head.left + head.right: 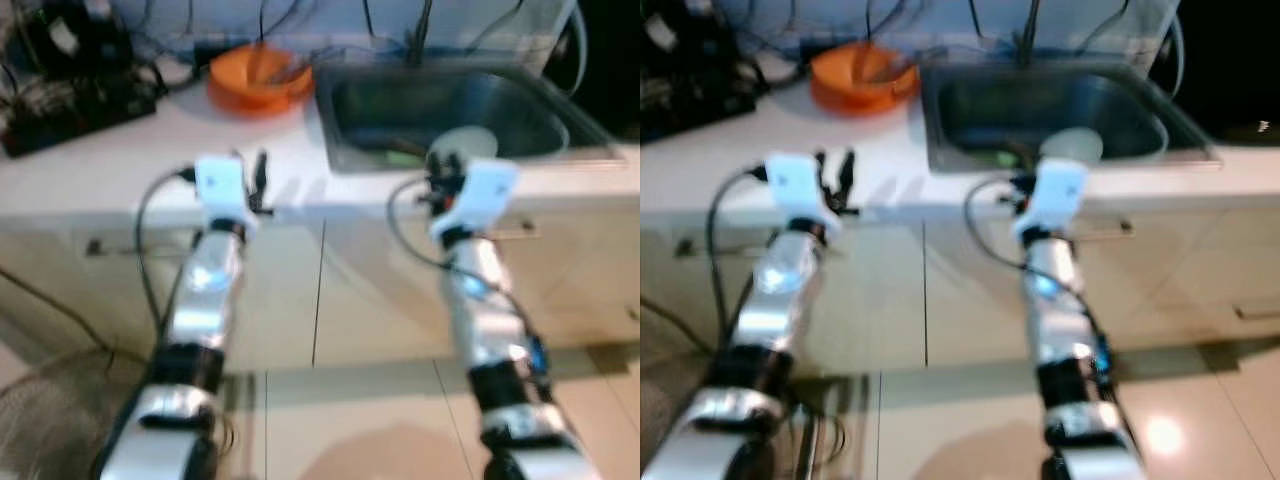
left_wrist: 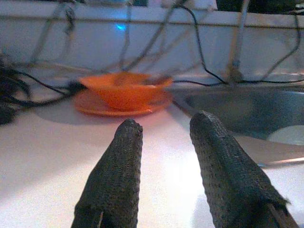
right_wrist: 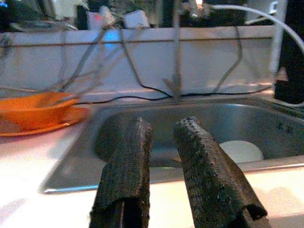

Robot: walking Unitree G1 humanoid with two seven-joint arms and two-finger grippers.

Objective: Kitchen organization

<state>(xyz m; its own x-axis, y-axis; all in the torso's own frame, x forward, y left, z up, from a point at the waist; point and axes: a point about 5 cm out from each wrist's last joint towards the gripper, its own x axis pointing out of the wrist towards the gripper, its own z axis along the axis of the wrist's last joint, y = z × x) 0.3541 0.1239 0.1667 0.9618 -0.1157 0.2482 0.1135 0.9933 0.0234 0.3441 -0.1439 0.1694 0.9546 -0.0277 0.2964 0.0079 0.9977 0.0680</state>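
An orange bowl [image 1: 258, 78] sits on an orange plate at the back of the white counter [image 1: 120, 160], just left of the steel sink [image 1: 350, 130]. A pale round dish [image 1: 463, 142] lies in the sink basin near its front wall. My left gripper [image 1: 259, 178] hovers over the counter's front edge, in line with the bowl [image 2: 122, 90]. It is open with nothing between its fingers [image 2: 116, 171]. My right gripper [image 1: 440, 178] is held at the sink's front rim, open and empty, with the pale dish [image 3: 241, 151] just beyond its fingertips.
Black equipment and tangled cables [image 1: 70, 80] crowd the counter's back left. More cables hang along the backsplash behind the faucet [image 3: 177, 52]. Cabinet fronts [image 1: 320, 290] stand below the counter, with tiled floor [image 1: 350, 420] under my arms.
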